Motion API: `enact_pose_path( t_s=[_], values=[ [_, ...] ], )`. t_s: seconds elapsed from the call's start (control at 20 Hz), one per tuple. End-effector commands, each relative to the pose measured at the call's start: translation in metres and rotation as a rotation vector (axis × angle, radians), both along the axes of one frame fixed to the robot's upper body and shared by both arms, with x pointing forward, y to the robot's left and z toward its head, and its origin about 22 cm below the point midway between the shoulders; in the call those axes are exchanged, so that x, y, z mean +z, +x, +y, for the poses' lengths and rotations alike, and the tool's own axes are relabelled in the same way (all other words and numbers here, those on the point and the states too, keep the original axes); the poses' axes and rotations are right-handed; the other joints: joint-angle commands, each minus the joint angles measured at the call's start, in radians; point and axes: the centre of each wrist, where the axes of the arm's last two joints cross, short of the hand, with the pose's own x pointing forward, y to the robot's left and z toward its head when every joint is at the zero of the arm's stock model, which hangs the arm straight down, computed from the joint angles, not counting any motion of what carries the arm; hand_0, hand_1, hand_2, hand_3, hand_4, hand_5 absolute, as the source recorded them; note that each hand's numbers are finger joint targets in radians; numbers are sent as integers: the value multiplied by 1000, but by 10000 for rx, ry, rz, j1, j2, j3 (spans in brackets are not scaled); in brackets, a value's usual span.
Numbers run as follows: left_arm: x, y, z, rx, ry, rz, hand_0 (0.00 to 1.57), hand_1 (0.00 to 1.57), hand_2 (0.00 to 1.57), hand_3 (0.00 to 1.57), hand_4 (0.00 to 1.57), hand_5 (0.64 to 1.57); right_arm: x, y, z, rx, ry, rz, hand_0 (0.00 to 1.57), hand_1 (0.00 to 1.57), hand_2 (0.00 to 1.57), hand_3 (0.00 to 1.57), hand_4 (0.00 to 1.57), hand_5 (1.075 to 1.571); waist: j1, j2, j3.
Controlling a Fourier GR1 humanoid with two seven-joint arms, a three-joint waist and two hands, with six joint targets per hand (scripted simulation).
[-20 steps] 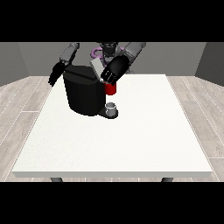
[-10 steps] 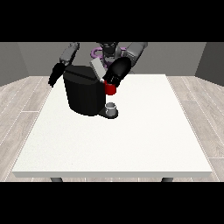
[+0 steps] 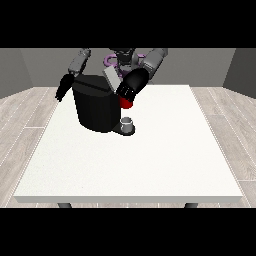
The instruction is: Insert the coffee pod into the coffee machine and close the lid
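Black boxy coffee machine (image 3: 96, 107), grey lid (image 3: 112, 79) tilted up.

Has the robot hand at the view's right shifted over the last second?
Yes. The robot hand has moved slightly toward the view's left, closer over the coffee machine.

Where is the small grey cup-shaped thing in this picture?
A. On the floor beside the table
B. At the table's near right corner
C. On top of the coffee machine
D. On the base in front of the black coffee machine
D: the small grey thing stands on the low base at the front of the black coffee machine, below a red thing at the machine.
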Motion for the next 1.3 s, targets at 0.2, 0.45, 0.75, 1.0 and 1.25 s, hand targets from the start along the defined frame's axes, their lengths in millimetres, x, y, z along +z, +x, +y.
enact_pose_path(
  t_s=[0.2,0.45,0.75,1.0,1.25],
  values=[
    [18,-2,15,139,-94,-735,1224,1224,1202,978,0,1571,14,1,16,137,-31,-591,0,0,0,0,74,1571,-402,556,-16],
    [16,-2,1,-197,480,-1033,1144,1144,1115,841,0,1571,2,4,2,-88,-296,-208,0,0,0,0,185,1571,-104,373,-13],
    [19,-7,34,101,782,-1671,742,742,871,653,0,1571,18,7,-8,21,-441,-397,0,0,0,0,207,1571,-153,617,-18],
    [16,-3,18,527,983,-1426,0,0,623,490,0,1571,7,4,6,145,-344,-145,0,0,0,0,117,1571,-285,370,-14],
    [37,-9,31,303,916,-1862,0,0,525,452,0,1571,16,9,13,57,-56,-471,0,0,0,0,153,1571,-56,527,-14]
  ],
)
